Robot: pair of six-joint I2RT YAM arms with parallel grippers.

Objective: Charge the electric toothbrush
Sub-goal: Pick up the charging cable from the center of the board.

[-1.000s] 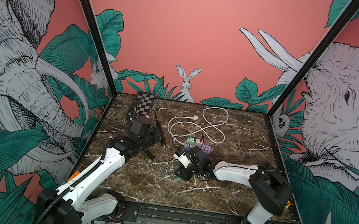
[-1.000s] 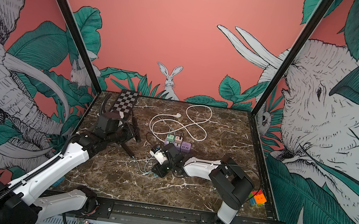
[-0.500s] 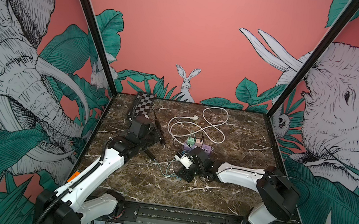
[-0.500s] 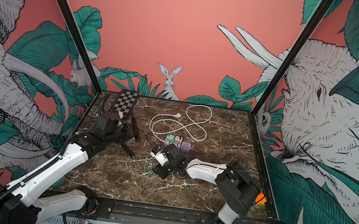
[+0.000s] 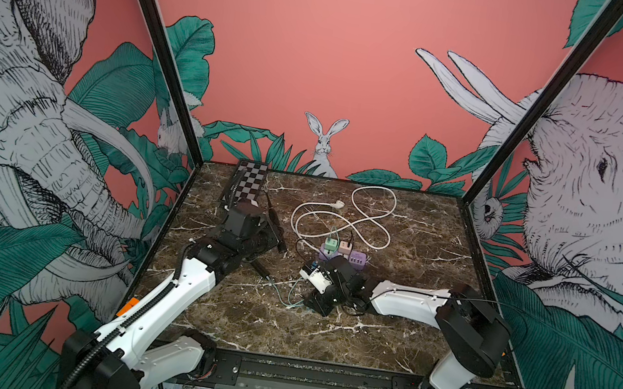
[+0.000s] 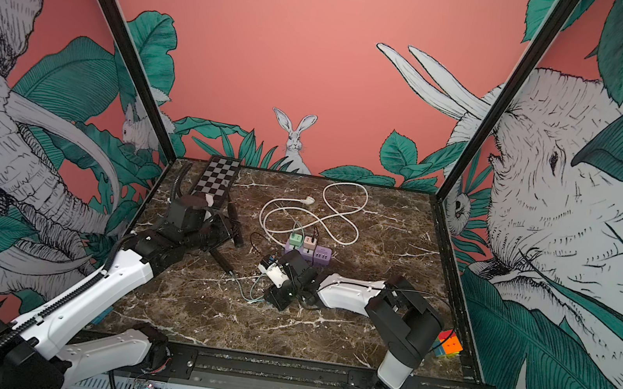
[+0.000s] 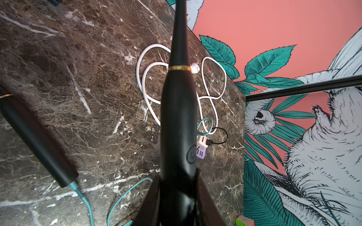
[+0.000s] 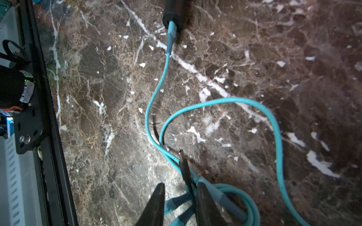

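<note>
Left gripper point(image 7: 177, 183): clamped on the lower handle of the black toothbrush point(image 7: 178, 117), which is held tilted above the table point(image 7: 58, 68).
Toothbrush handling: probably light and rigid. The smooth, tapered body looks slippery, so the thick lower handle is the best place to grip.
Right gripper point(image 8: 180, 187): low over the table, jaws slightly apart around a thin black cable tie. I cannot tell whether it pinches the tie.
Teal cable point(image 8: 235, 100): limp, plugged into a second toothbrush point(image 8: 174, 11) lying flat.
Power strip point(image 5: 346, 255): farther back, beside a looped white cord point(image 5: 339, 215).
</note>
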